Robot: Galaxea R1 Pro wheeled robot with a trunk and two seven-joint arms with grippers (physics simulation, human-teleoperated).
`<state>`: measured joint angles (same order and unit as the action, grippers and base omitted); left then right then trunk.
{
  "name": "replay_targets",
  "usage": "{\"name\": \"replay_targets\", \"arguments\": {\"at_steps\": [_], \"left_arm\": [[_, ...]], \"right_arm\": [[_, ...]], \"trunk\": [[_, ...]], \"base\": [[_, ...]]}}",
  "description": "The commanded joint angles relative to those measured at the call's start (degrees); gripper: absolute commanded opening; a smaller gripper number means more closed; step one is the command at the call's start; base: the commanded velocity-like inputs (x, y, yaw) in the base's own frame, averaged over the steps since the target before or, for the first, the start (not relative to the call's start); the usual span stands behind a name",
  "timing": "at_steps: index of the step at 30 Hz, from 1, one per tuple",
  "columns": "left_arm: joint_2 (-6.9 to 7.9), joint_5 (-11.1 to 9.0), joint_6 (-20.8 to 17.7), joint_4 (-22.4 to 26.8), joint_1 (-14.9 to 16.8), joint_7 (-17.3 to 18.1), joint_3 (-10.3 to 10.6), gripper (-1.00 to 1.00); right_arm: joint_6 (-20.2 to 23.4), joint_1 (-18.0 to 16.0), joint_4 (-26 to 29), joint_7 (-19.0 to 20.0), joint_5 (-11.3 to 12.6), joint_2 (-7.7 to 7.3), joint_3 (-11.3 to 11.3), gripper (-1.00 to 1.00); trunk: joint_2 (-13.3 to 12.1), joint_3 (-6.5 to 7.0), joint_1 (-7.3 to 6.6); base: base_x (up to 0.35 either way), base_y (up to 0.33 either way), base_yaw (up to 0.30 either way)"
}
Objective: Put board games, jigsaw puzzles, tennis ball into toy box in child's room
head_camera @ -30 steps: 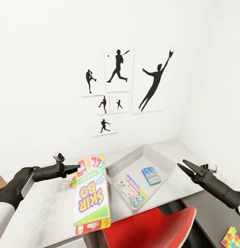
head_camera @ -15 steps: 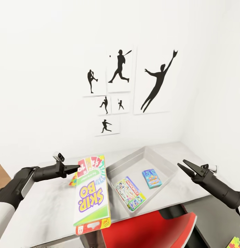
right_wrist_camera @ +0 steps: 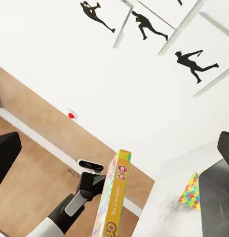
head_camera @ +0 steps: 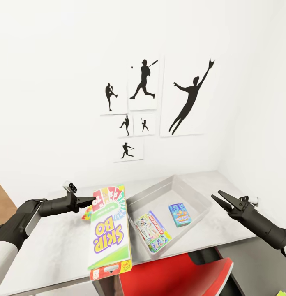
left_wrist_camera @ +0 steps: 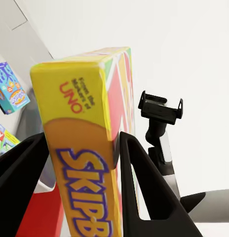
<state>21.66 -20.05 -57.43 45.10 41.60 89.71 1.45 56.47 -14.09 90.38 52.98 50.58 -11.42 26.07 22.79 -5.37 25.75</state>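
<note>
- Currently, my left gripper point(head_camera: 88, 201): clenched on the Skip-Bo box point(head_camera: 109, 231), one finger on each broad face near its upper end. In the left wrist view my fingers point(left_wrist_camera: 144, 187) press both sides of the box point(left_wrist_camera: 87, 163).
- Skip-Bo box: held off the table point(head_camera: 48, 250), tilted, lower end hanging past the table's near edge and over the red chair point(head_camera: 176, 275). Its right long edge lies just beside the toy box's near-left rim, with little spare room between them.
- Toy box point(head_camera: 200, 196): grey bin set at an angle on the right part of the table, open top, sloping walls. Its near corner reaches the table's front edge.
- Inside the toy box: Monopoly box point(head_camera: 152, 231) flat on the floor toward the near-left wall; small blue box point(head_camera: 180, 214) flat toward the right wall. Bare floor is left along the far side.
- Jigsaw puzzle point(head_camera: 88, 213): a coloured corner shows on the table behind the Skip-Bo box, also visible in the right wrist view point(right_wrist_camera: 191, 191).
- My right gripper point(head_camera: 219, 199): released, jaws spread and holding nothing, in free air just off the toy box's right rim, apart from it.
- Wall prints point(head_camera: 188, 98): black sports silhouettes on the white wall behind the table.
</note>
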Motion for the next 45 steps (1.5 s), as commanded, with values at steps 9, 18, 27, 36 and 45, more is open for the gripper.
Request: {"name": "replay_targets", "arguments": {"at_steps": [9,18,27,36,45], "left_arm": [[0.05,-0.08,-0.52,-0.01,0.06,0.29,0.14,-1.0],[0.0,-0.08,-0.49,-0.01,0.06,0.29,0.22,-1.0],[-0.02,-0.07,-0.49,-0.01,0.06,0.29,0.26,-1.0],[-0.04,-0.02,-0.49,-0.01,0.06,0.29,0.28,-1.0],[-0.04,-0.04,-0.56,-0.01,0.06,0.29,0.31,-1.0]], "right_arm": [[0.21,-0.06,0.06,0.36,-0.08,0.0,0.07,1.0],[0.21,-0.06,-0.01,0.37,-0.09,0.0,0.09,1.0],[0.21,-0.06,0.01,0.53,-0.09,0.0,0.12,1.0],[0.21,-0.06,-0.03,0.4,-0.07,-0.01,0.11,1.0],[0.21,-0.06,-0.03,0.29,-0.08,0.0,0.12,1.0]], "trunk": [[0.13,-0.13,0.04],[0.13,-0.13,0.04],[0.13,-0.13,0.04],[0.13,-0.13,0.04],[0.13,-0.13,0.04]], "base": [[0.065,-0.009,0.056],[0.028,-0.003,0.096],[0.039,-0.137,0.004],[0.068,-0.067,0.054],[0.036,-0.01,0.014]]}}
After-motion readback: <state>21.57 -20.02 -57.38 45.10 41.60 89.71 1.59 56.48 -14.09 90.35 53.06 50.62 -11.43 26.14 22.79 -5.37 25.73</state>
